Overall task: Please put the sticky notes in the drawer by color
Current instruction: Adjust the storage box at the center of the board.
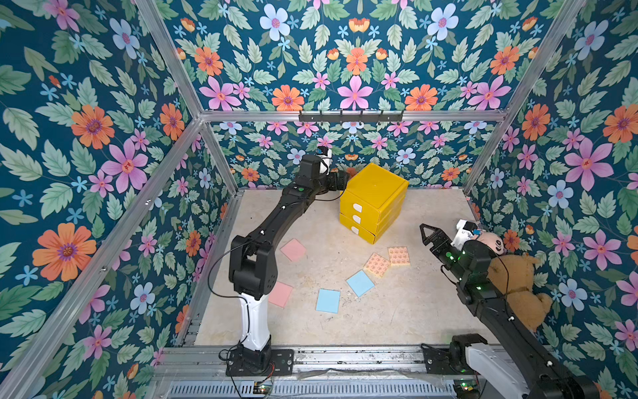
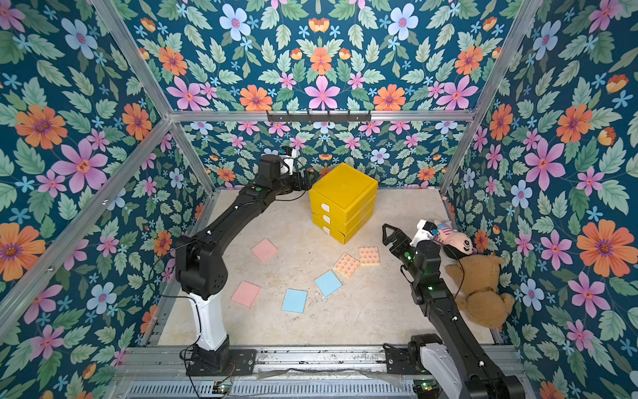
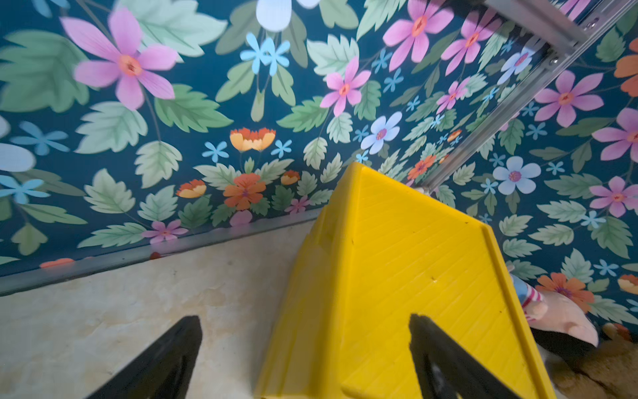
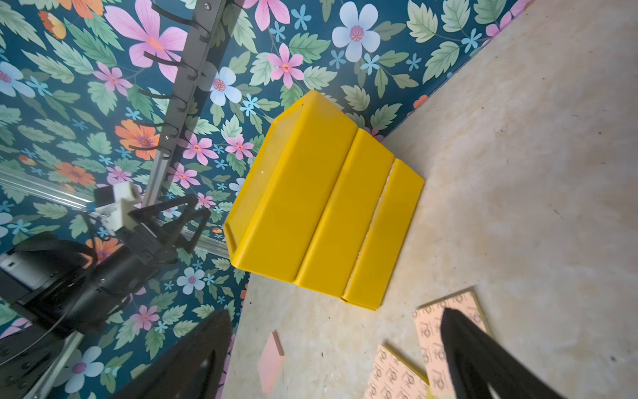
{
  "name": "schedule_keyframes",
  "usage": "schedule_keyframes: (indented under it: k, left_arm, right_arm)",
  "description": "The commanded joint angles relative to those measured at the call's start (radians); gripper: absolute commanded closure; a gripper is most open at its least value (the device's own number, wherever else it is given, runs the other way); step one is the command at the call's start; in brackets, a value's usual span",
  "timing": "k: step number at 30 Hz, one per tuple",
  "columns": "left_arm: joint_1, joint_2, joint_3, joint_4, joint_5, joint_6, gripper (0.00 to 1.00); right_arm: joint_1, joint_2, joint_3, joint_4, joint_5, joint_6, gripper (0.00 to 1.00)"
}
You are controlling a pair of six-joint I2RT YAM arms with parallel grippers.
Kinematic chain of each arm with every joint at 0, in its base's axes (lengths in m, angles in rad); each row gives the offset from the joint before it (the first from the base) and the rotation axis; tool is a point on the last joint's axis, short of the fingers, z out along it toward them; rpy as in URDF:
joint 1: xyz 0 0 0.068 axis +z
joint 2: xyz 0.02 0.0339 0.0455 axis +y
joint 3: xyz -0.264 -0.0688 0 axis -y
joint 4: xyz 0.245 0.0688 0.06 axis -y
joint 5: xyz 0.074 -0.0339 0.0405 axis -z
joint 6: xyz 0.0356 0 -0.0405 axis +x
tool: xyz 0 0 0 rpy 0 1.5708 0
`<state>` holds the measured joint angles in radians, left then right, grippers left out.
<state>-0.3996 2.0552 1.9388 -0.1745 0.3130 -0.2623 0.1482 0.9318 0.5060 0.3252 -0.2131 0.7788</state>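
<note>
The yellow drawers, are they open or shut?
Shut. In both top views all three fronts of the drawer sit flush, with the white tab handles lined up one above another and none pulled out.

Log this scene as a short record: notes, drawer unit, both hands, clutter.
pink notes: two, flat on table, apart
blue notes: two, flat on table
patterned orange notes: two, side by side, nearest drawer unit
drawer unit: yellow, three drawers, all shut
left hand: open, empty, near drawer unit's top edge
right hand: open, empty, above table
plush toys: two, behind right arm
</note>
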Motion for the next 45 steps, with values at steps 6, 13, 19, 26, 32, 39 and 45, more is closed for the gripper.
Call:
schedule_keyframes:
  k: [6, 13, 19, 26, 32, 39, 45]
  left_arm:
    - [0.005, 0.183, 0.258, -0.145, 0.202, -0.089, 0.01]
    - [0.004, 0.201, 0.214, -0.089, 0.325, -0.161, 0.11]
    - [0.002, 0.193, 0.179, -0.077, 0.36, -0.169, 0.23]
    - [-0.011, 0.122, 0.061, -0.018, 0.391, -0.185, 0.38]
    - [-0.018, 0.074, -0.027, 0.026, 0.414, -0.204, 0.41]
    - [-0.027, -0.049, -0.199, 0.114, 0.398, -0.233, 0.42]
    - [-0.027, -0.196, -0.364, 0.136, 0.302, -0.233, 0.41]
  right_arm:
    - [0.019, 0.222, 0.211, 0.101, -0.083, 0.091, 0.02]
    - [0.018, 0.437, 0.42, 0.084, -0.151, 0.117, 0.16]
    - [0.021, 0.592, 0.554, 0.056, -0.19, 0.123, 0.26]
    - [0.063, 0.714, 0.699, -0.088, -0.174, 0.04, 0.26]
    - [0.095, 0.806, 0.779, -0.17, -0.146, -0.007, 0.26]
    - [0.128, 0.88, 0.876, -0.258, -0.155, -0.056, 0.28]
    - [0.175, 0.917, 0.938, -0.304, -0.182, -0.086, 0.29]
